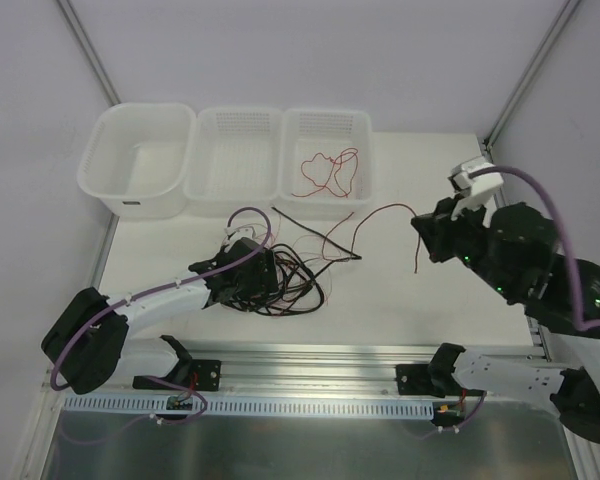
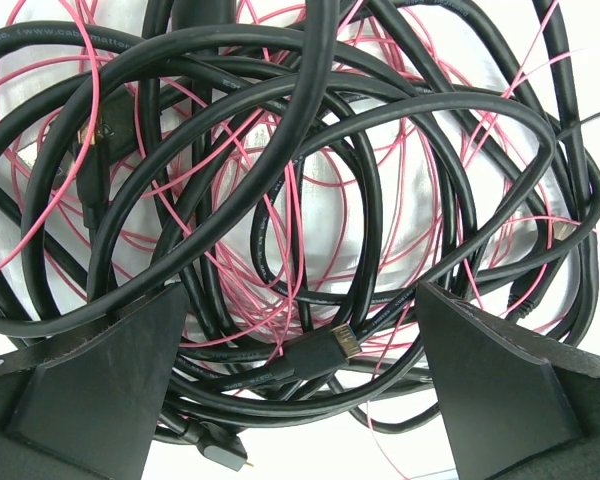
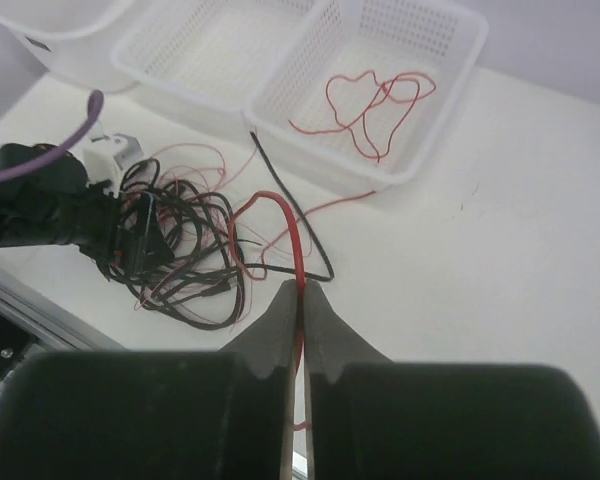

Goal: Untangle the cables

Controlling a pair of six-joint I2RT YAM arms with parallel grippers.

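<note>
Your right tool (image 3: 301, 292) is clamped shut on a thin red wire (image 3: 298, 245), right of the tangle of black and pink cables (image 1: 285, 285) on the surface (image 1: 430, 300). Your left tool (image 2: 298, 300) gapes wide over that tangle, holding nothing.

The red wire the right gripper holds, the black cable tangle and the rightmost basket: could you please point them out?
red wire (image 3: 299, 250), right wrist view, upright stretch
black cable tangle (image 2: 313, 355), left wrist view, plug body
rightmost basket (image 1: 365, 162), top external view, right wall

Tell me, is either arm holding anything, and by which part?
The right end effector pinches a red wire partway along; left end effector is open over the tangle.
</note>
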